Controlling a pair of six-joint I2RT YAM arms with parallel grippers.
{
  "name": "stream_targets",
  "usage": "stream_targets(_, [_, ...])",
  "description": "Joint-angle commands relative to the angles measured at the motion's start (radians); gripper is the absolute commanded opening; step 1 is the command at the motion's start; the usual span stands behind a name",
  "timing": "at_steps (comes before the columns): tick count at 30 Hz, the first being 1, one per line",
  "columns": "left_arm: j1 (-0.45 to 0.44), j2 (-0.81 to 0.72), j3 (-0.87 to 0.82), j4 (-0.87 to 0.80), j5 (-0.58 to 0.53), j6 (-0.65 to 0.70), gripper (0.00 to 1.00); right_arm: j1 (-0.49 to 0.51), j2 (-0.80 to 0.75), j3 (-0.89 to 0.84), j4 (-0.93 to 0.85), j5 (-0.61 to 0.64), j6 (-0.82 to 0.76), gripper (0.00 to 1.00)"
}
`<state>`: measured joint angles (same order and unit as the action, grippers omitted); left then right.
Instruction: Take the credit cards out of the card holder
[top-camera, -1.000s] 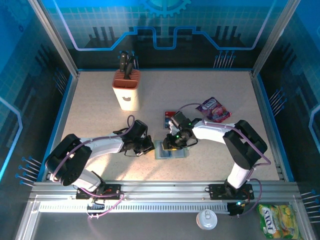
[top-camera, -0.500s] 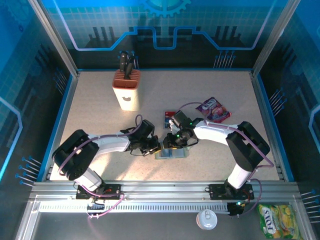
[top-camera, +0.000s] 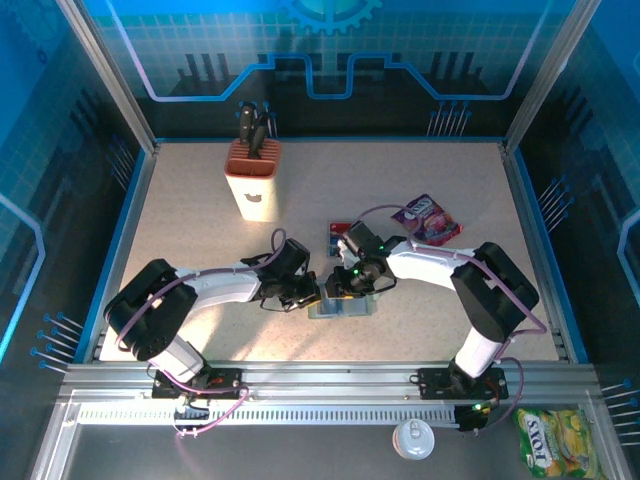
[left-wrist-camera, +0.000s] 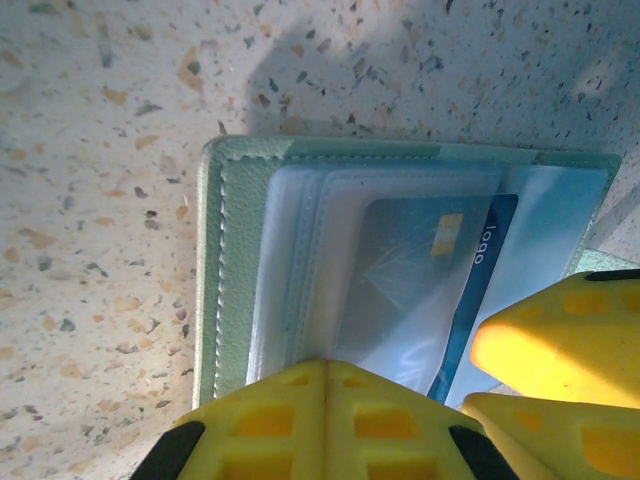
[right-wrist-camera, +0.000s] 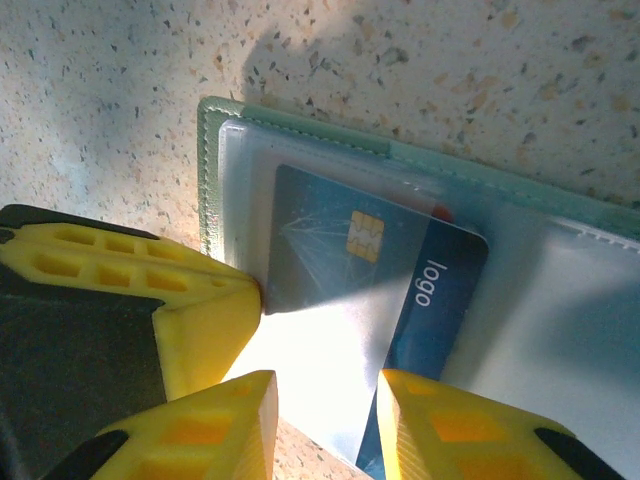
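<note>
Clutter on and around speckled tabletop (top-camera: 200, 240)
Tan knife block (top-camera: 253, 180) with reddish top and black handles stands upright, far left. Purple snack packet (top-camera: 428, 219) lies flat, right of centre. Off the table, past the near rail: white round can top (top-camera: 412, 438) and yellow-green snack bag (top-camera: 549, 441) in the corner.

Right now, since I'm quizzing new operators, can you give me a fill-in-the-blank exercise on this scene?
The word printed on the blue chip card is ___. The left pincer, over the open grey-green bifold card holder, is ___. The purple snack packet lies on the ___ arm's side of the speckled table.
Missing: logo; shut; right.
</note>
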<state>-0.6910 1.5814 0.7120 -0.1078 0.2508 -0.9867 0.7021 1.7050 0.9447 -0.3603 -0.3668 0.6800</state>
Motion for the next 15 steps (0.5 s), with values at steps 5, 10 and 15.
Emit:
stream_targets(5, [0.006,-0.003,0.0,-0.098,-0.046,0.026,0.0,0.013,0.048,0.005,0.023,-0.031,0.012,0.33])
stream_targets(10, [0.009,-0.007,-0.007,-0.098,-0.047,0.027,0.0,0.013,0.049,0.011,-0.01,0.007,0.0,0.32])
stream_targets(15, [0.01,-0.014,-0.011,-0.096,-0.047,0.026,0.0,0.014,0.035,0.018,-0.042,0.044,-0.014,0.32])
